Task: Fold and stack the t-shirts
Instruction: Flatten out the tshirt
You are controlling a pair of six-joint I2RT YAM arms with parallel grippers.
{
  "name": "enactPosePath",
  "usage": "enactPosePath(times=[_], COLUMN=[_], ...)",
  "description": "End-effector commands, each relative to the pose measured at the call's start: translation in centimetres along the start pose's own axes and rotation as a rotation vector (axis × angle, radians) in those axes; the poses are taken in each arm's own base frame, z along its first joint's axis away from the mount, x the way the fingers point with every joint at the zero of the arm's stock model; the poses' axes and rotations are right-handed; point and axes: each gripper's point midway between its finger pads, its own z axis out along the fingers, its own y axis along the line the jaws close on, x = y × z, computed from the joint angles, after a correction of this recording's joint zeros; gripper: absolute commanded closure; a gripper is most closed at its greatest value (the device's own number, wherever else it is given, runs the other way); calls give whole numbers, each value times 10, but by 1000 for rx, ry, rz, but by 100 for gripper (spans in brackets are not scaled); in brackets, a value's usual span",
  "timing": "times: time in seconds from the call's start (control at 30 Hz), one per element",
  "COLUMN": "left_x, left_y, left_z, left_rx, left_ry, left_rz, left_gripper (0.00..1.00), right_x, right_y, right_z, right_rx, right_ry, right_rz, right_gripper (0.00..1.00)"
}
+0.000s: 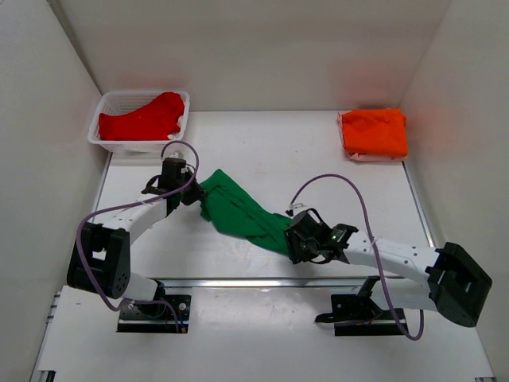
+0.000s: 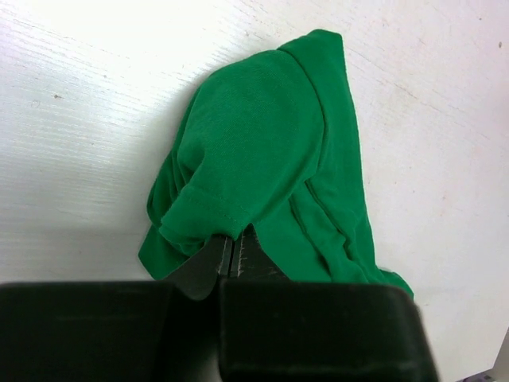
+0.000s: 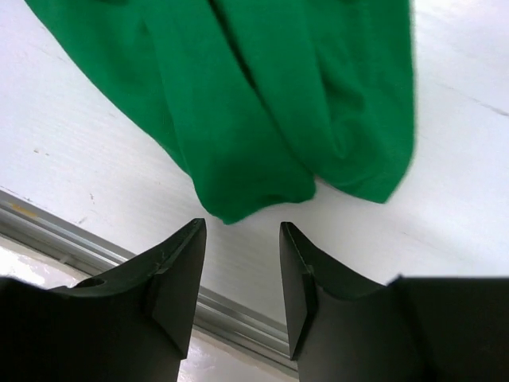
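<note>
The green t-shirt (image 1: 238, 208) lies bunched in a diagonal strip across the middle of the table. My left gripper (image 1: 193, 193) is shut on its upper left end; in the left wrist view the fingertips (image 2: 232, 243) pinch a fold of the green cloth (image 2: 262, 151). My right gripper (image 1: 293, 239) is open and empty at the strip's lower right end; in the right wrist view its fingers (image 3: 187, 263) stand apart just short of the cloth's edge (image 3: 254, 135). The orange t-shirt (image 1: 374, 131) lies folded at the back right. The red t-shirt (image 1: 143, 119) is crumpled in the basket.
The white mesh basket (image 1: 107, 143) stands at the back left corner. White walls enclose the table on three sides. A metal rail (image 1: 262, 281) runs along the table's near edge, also visible in the right wrist view (image 3: 71, 239).
</note>
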Motion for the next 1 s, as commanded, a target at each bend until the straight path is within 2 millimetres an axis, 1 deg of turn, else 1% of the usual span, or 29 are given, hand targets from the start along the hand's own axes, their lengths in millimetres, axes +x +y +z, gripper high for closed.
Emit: enactPosePath(times=[0.0,0.07,0.1,0.17,0.2,0.23,0.27,0.3,0.33,0.37,0.4,0.47,0.5,0.53,0.57,0.6,0.63,0.67,0.7,0.73,0.77,0.8,0.83,0.9,0.93,0.97], left_x=[-21,-22,-19,-18,-19,-17,-17,-18,-23,-21,-22,-35,-46,-57,-109,-126,-153,-167,-189,-203,-213,-209,-209,-198,-195,-191], left_y=[-20,-19,-15,-15,-14,-15,-15,-15,-15,-18,-18,-22,-34,-33,-63,-67,-81,-88,-102,-115,-128,-132,-137,-143,-143,-136], left_z=[-13,-13,-10,-10,-10,-10,-10,-10,-13,-14,-15,-20,-25,-29,-52,-63,-81,-93,-111,-128,-143,-144,-147,-155,-161,-164], left_rx=[71,71,63,67,62,67,66,67,74,80,81,97,130,125,184,201,228,245,266,282,313,326,338,375,387,383], left_ry=[-65,-72,-61,-55,-62,-55,-56,-59,-70,-68,-65,-82,-94,-113,-213,-236,-288,-318,-362,-388,-403,-364,-352,-326,-343,-349], left_rz=[-10,-15,-22,-23,-17,-21,-21,-19,-18,-20,-19,-13,1,8,22,9,7,9,17,27,30,32,30,40,45,32], left_gripper=[100,100,100,100,100,100,100,100,100,100,100,100,100,100,100,100,100,100,100,100,100,100,100,100,100,100], right_x=[-12,-11,-9,-3,-2,-1,0,1,-1,-6,-10,-35,-42,-66,-103,-129,-157,-164,-182,-201,-200,-207,-211,-210,-209,-210], right_y=[16,21,25,23,22,22,18,17,15,16,11,5,-4,-13,-31,-45,-48,-61,-73,-74,-83,-88,-88,-93,-95,-94], right_z=[10,15,18,23,25,26,26,26,24,19,16,-2,-10,-24,-58,-78,-103,-115,-138,-152,-156,-164,-166,-166,-166,-172], right_rx=[-48,-69,-78,-66,-63,-61,-49,-54,-51,-58,-35,-22,-1,9,22,38,35,35,56,43,57,74,82,136,141,138], right_ry=[-29,-27,-16,13,15,21,19,18,17,1,0,-58,-66,-128,-210,-259,-335,-335,-377,-415,-394,-405,-408,-404,-408,-429], right_rz=[-5,-13,-22,-26,-32,-30,-31,-27,-27,-31,-32,-52,-38,-41,-23,-36,-35,-41,-51,-54,-59,-81,-88,-111,-103,-103], right_gripper=[61,62,62,67,73,78,86,100,100,100,100,100,99,100,100,100,100,99,100,100,100,100,100,99,100,100])
